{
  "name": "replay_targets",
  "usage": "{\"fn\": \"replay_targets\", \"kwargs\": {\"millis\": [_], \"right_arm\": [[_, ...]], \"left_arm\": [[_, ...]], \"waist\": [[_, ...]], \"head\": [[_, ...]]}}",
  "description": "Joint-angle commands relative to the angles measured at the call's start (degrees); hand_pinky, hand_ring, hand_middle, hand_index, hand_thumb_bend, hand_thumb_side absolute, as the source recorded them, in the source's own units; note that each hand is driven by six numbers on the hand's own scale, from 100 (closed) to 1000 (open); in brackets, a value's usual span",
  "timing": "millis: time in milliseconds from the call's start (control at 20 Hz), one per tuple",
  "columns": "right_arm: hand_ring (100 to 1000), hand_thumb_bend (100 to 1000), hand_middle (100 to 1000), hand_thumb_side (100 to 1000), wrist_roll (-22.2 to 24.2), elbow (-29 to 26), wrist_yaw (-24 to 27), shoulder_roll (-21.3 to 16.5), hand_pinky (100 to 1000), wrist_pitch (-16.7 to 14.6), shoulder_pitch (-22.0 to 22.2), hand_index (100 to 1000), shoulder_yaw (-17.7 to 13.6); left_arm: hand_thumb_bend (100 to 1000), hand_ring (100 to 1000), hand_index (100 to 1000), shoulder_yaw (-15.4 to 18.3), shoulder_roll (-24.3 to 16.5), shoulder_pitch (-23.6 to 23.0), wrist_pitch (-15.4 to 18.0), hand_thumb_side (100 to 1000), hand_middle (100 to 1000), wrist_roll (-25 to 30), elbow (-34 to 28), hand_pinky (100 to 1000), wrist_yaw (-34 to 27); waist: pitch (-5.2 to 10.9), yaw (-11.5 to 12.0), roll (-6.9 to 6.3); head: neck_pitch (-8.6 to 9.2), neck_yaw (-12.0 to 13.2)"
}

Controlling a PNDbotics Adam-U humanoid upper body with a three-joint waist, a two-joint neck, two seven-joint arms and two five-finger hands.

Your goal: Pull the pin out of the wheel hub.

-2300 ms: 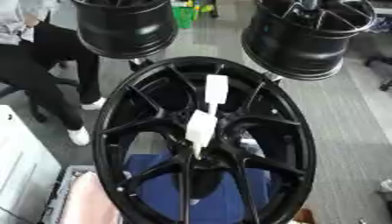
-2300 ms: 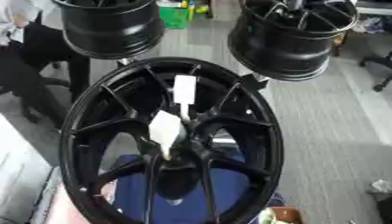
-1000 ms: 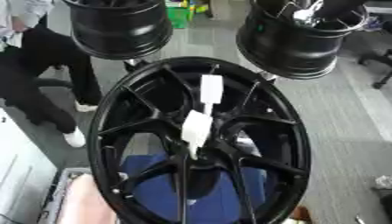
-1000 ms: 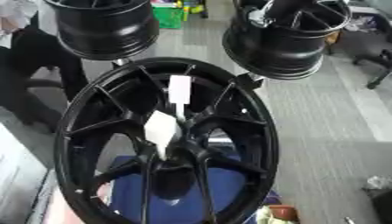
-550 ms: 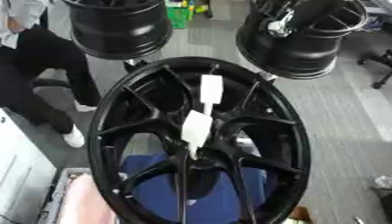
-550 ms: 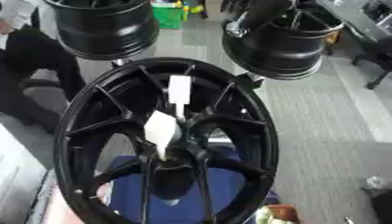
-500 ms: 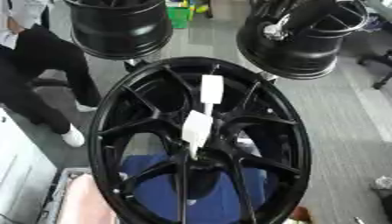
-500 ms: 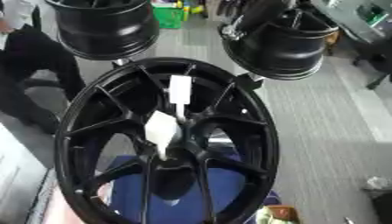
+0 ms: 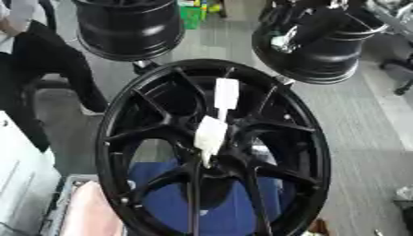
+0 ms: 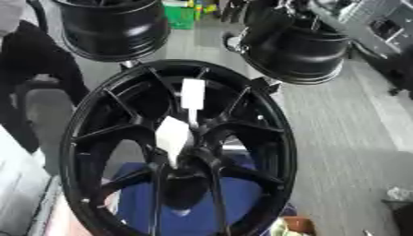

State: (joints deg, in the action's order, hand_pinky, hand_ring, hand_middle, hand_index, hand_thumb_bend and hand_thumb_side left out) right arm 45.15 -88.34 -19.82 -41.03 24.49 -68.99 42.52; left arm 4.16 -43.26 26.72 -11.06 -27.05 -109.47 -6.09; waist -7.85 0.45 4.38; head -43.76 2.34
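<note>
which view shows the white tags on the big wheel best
The left eye view. Both white tags sit near the picture's middle on the big black wheel, and the upper one stands out sharply against the spokes. The right eye view shows the same tags, further left, with the lower one more blurred.

No text, brand, number or sign can be read anywhere in either view. The two white tags hanging at the centre of the black wheel hub are the only things that look like labels; their faces show plain white, and any printing on them is too blurred to make out. The two other black wheels, at the far left and at the far right, carry no legible marking. A small pale part of my right hand, in front of the far right wheel, shows no letters. The green box on the floor at the far edge has coloured patches, none readable.
</note>
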Motion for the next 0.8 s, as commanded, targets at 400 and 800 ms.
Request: {"fn": "replay_targets", "kwargs": {"millis": [400, 800], "right_arm": [[868, 100, 863, 591, 2.4, -5.7, 3.2, -0.4, 895, 12.5, -0.7, 923, 1.7], [864, 100, 863, 626, 1.2, -6.8, 3.8, 0.5, 895, 15.5, 0.2, 918, 2.1]], "left_arm": [[524, 628, 736, 0.1, -1.6, 0.8, 0.0, 558, 583, 0.4, 0.0, 654, -0.5], [524, 628, 735, 0.1, -1.2, 0.9, 0.0, 558, 584, 0.4, 0.0, 656, -0.7]], "waist": [[0.19, 0.2, 0.08], [0.07, 0.5, 0.23]], "head": [[0.46, 0.9], [0.57, 0.9]]}}
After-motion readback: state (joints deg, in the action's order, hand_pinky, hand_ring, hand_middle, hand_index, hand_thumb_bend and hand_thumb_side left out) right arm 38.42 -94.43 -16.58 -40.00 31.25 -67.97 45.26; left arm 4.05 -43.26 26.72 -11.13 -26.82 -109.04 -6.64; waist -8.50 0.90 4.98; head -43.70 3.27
